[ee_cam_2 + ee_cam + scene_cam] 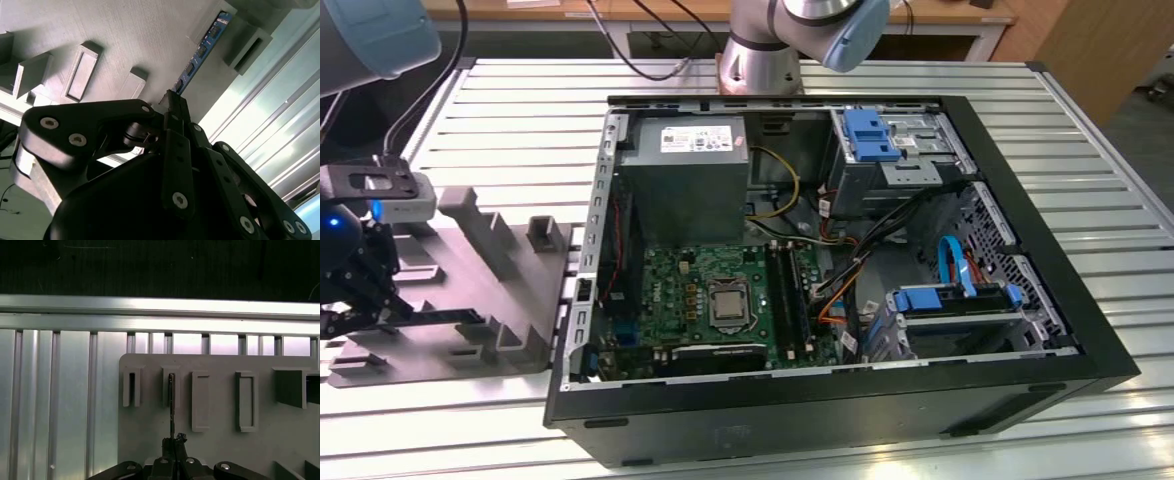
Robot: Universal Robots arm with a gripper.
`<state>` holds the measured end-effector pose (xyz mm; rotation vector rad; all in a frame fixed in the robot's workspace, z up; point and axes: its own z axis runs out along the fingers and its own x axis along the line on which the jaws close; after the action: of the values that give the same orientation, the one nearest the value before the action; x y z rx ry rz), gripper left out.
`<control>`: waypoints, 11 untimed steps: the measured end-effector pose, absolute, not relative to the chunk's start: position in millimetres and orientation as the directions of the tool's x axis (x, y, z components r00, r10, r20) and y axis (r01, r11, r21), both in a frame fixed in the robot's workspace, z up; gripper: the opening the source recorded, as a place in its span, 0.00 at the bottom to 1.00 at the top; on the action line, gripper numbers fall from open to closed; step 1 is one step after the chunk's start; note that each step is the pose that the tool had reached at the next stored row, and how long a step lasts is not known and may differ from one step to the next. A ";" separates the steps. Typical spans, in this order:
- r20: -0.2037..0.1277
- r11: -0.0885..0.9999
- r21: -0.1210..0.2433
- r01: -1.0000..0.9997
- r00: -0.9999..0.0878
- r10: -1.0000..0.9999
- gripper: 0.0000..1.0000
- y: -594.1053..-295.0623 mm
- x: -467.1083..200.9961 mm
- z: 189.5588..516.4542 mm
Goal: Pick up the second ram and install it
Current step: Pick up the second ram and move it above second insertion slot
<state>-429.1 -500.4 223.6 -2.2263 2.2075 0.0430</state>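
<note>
End effector (171, 100) closed on the second ram (202, 50) at the tray.

Its black fingers (172, 441) were pinched almost fully together on the near end of the second ram, a long, thin, flat dark memory stick with a row of small chips. The narrow grasp suited so slim a part. In both wrist views the stick stood on edge in a narrow slot of the purple-grey plastic tray (225, 447), whose upright blocks looked made to keep it vertical and reachable from above. I judged it gripped but not yet lifted clear. In the exterior view the tray lay on the slatted aluminium counter (1067, 120) at the exterior view's left. It was just beside the open black computer case (854, 420), keeping the green motherboard (700, 290) near.
</note>
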 end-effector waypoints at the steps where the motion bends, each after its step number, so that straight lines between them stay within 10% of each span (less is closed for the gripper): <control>1: -0.024 -0.009 0.015 -1.000 0.008 -1.000 0.11 -500.4 -429.0 225.4; 11: -0.028 -0.009 0.015 -1.000 0.008 -1.000 0.11 -500.4 -429.0 253.4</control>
<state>-429.0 -500.4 253.4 -2.2241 2.2053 0.0470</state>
